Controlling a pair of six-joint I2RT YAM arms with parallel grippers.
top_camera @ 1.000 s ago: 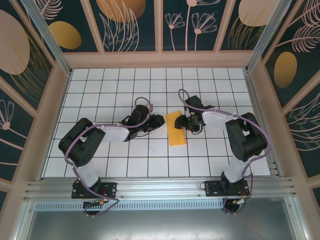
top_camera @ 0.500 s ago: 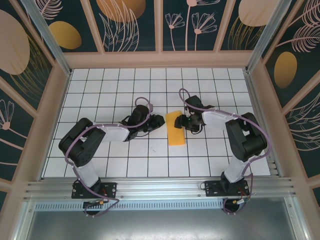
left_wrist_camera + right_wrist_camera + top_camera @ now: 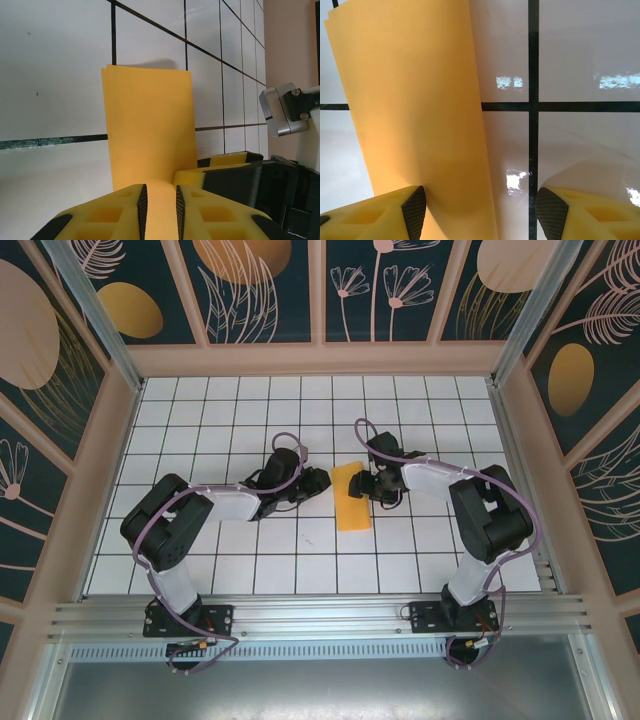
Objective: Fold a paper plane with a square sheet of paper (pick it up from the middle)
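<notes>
Paper [image 3: 352,498] lies folded in half on tabletop [image 3: 200,420], nose and wing folds left; left jaws narrowed near its edge, not gripping; right jaws open.

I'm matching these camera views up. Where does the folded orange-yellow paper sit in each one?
Top external: the paper lies mid-table, just right of centre.
Left wrist: paper at centre, running up from the bottom edge.
Right wrist: paper fills the left half, slightly tilted.
Shared landmark: the black grid lines on the white table.
</notes>
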